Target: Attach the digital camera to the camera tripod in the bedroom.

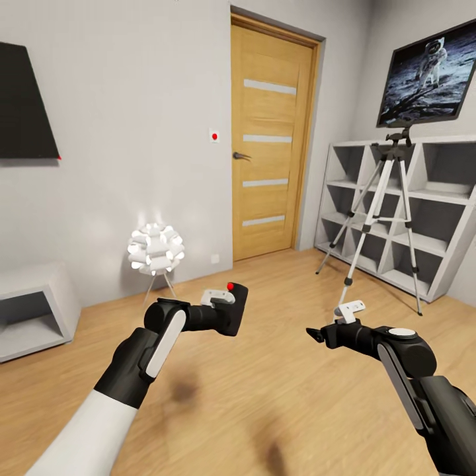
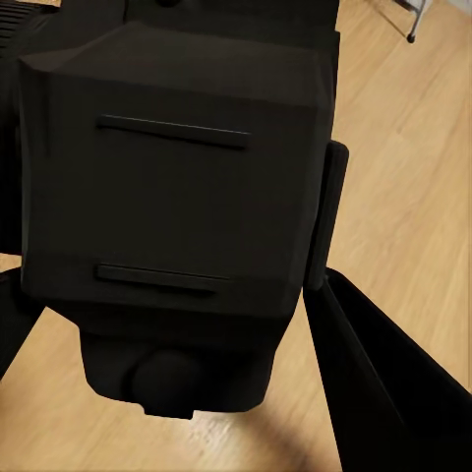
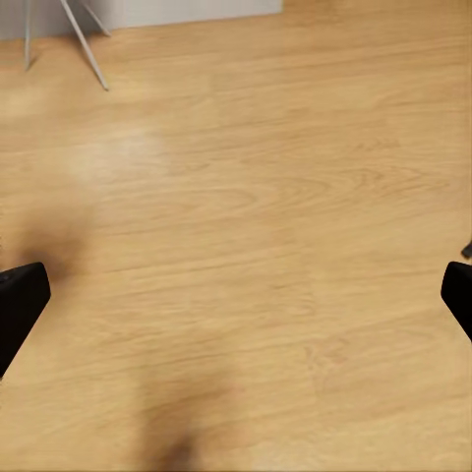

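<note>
One digital camera (image 1: pixel 236 305) within the left tool (image 1: pixel 228 311).

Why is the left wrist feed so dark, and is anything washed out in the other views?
Left wrist view: the digital camera sits close to the lens, its matte black body blocking the light. Head view: the ball lamp glows bright against the wall; soft arm shadows on the floor. Right wrist view: a pale sheen on the floor, a blurry shadow below.
</note>
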### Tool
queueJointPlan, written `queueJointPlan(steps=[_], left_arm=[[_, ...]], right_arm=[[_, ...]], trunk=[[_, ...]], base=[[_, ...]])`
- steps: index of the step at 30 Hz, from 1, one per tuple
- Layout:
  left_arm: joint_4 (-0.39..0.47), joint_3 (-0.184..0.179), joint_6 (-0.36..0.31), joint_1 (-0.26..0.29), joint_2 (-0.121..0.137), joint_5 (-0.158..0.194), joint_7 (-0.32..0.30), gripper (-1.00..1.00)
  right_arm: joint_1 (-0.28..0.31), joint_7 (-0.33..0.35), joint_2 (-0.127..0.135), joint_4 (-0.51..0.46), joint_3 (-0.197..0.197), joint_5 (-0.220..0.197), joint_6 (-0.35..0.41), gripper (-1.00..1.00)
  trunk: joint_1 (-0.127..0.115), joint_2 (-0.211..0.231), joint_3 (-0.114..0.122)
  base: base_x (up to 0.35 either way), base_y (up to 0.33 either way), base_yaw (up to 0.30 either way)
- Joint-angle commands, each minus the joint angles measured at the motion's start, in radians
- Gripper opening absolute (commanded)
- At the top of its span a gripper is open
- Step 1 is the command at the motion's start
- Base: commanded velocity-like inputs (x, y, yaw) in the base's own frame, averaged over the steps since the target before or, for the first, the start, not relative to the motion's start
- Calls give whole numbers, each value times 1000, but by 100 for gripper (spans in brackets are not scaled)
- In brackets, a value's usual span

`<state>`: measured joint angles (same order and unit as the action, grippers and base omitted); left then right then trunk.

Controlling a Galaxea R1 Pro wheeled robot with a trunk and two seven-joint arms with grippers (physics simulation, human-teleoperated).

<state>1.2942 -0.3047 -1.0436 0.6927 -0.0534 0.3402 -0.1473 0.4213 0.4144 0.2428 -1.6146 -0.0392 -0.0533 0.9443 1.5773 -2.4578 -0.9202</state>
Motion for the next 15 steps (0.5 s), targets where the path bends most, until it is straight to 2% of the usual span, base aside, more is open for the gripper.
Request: queueJointPlan(steps=[1, 15], left_arm=[[1, 1, -4, 1, 0, -11, -12, -100], [1, 2, -4, 1, -1, -11, -12, -100]], right_arm=[[1, -2, 0, -1, 0, -5, 5, 100], [2, -5, -4, -1, 2, -5, 4, 100]], trunk=[[-4, 7, 2], [-58, 105, 46]], base=[[0, 0, 0], [0, 0, 0]])
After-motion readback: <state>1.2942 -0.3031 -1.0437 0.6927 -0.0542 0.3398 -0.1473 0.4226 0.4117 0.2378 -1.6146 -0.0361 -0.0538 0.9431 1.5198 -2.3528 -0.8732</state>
